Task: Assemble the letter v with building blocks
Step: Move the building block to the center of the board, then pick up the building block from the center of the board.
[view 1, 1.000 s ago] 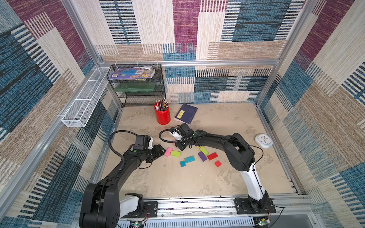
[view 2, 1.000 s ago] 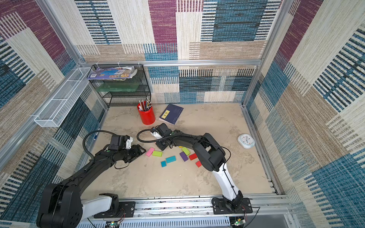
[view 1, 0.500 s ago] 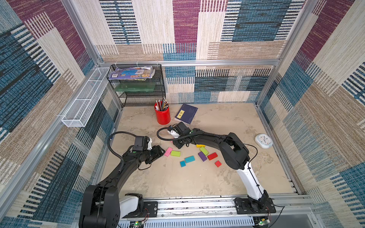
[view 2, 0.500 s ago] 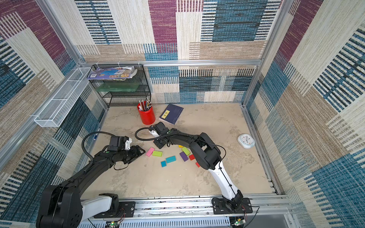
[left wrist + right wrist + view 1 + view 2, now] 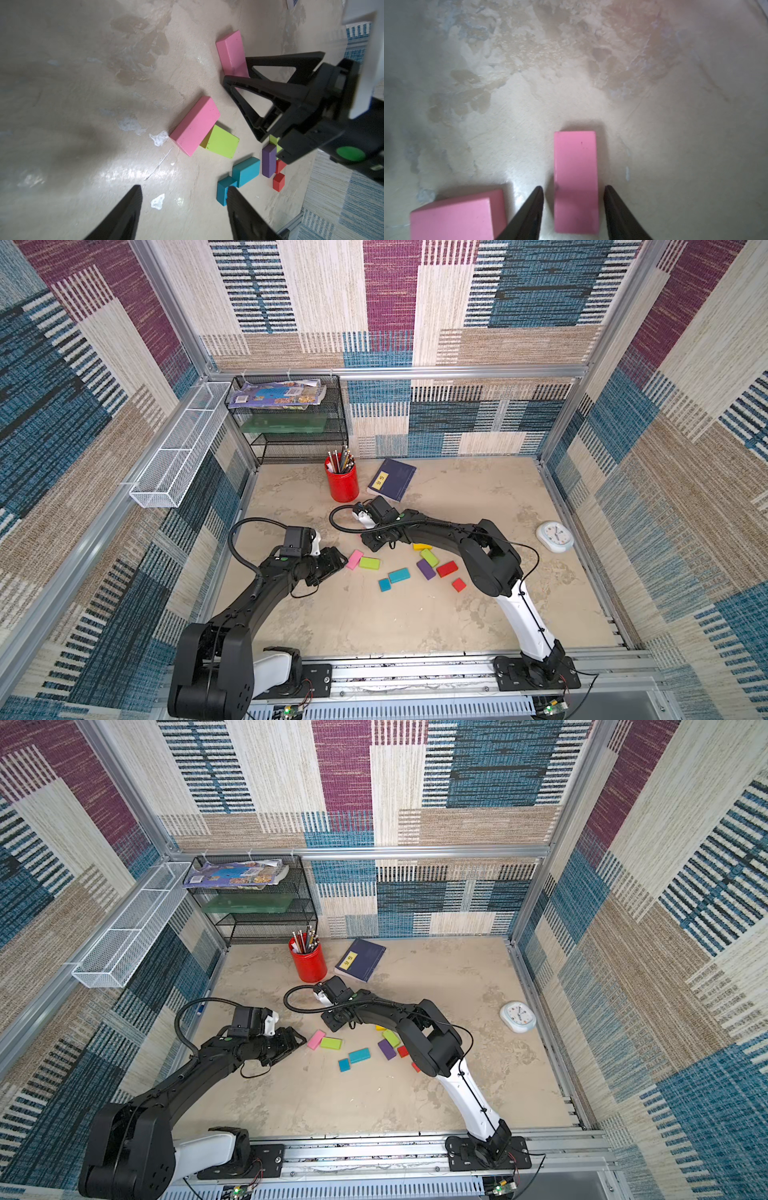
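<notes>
I'm working in a robot lab test cell rather than a lived-in room. An aluminium frame (image 5: 415, 372) boxes in the bench (image 5: 374, 622), and the walls are woven patterned panels (image 5: 390, 285). The left arm (image 5: 257, 597) and right arm (image 5: 490, 564) are bolted to a slotted rail (image 5: 415, 672) along the bench's near edge. The cell is dressed like an office desk: a black wire rack (image 5: 299, 446) in the far left corner, a white mesh basket (image 5: 174, 456) on the left wall, a red pencil cup (image 5: 341, 485), a navy book (image 5: 392, 480) and a small clock (image 5: 555, 536) near the right edge.
</notes>
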